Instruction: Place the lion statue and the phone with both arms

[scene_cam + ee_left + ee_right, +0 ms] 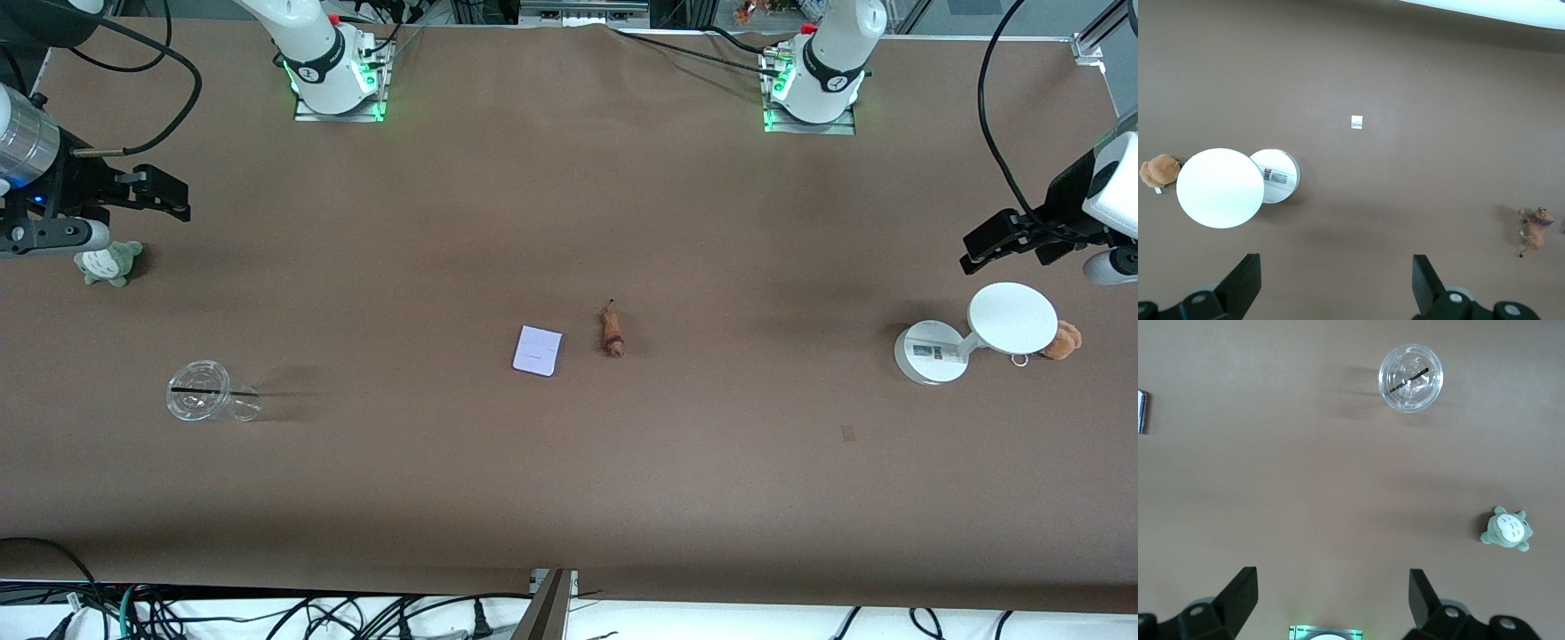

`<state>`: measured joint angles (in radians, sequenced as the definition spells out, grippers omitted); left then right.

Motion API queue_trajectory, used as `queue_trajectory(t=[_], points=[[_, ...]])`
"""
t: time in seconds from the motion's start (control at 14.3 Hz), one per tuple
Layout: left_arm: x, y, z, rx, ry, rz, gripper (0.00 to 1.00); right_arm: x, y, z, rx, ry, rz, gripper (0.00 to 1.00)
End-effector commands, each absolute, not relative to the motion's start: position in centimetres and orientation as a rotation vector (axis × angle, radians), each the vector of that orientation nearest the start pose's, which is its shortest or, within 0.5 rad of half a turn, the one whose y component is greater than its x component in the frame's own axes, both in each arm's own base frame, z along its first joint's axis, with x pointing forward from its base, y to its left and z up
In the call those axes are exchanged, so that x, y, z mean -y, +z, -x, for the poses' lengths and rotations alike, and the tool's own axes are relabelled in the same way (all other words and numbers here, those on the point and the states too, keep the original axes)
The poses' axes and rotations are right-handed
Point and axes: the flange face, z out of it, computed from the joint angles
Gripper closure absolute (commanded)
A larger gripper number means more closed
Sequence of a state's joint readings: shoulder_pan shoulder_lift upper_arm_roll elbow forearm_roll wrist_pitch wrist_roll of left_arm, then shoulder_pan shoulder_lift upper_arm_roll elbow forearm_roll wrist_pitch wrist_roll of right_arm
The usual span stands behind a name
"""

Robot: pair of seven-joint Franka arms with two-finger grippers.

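Note:
The lion statue (612, 332), a tiny orange-brown figurine with a dark tail tip, lies on the brown table near its middle. The phone (538, 350), a flat pale lavender slab, lies beside it toward the right arm's end. My left gripper (967, 251) hangs open and empty in the air at the left arm's end, over the table near the white stand. My right gripper (185, 201) hangs open and empty at the right arm's end, near the grey-green plush. The left wrist view shows the lion statue (1536, 227) off to one side of its open gripper (1336, 280). The right wrist view shows the phone's edge (1141, 411) and its open gripper (1331, 597).
A white stand (933, 351) with a disc top (1012, 317) and an orange-brown plush (1062, 340) sit at the left arm's end. A grey-green plush (108, 263) and a clear cup (203, 402) standing upright sit at the right arm's end.

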<state>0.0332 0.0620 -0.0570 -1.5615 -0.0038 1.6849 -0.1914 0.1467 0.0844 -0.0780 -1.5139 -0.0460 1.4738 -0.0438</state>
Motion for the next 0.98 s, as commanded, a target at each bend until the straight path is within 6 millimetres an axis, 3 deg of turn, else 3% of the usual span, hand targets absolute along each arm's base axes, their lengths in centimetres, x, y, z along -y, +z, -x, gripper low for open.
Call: queue_trajectory(t=[0.0, 0.77, 0.91], points=[[2.1, 60.4, -59.0, 0.262, -0.094, 3.165, 0.00, -3.8, 60.2, -57.0, 0.182, 0.185, 3.187, 0.00], [2.8, 60.1, -59.4, 0.373, -0.081, 3.222, 0.00, -3.8, 60.2, -57.0, 0.180, 0.177, 3.188, 0.00], [3.3, 59.9, -59.5, 0.461, -0.068, 3.212, 0.00, -3.8, 60.2, -57.0, 0.178, 0.177, 3.188, 0.00]])
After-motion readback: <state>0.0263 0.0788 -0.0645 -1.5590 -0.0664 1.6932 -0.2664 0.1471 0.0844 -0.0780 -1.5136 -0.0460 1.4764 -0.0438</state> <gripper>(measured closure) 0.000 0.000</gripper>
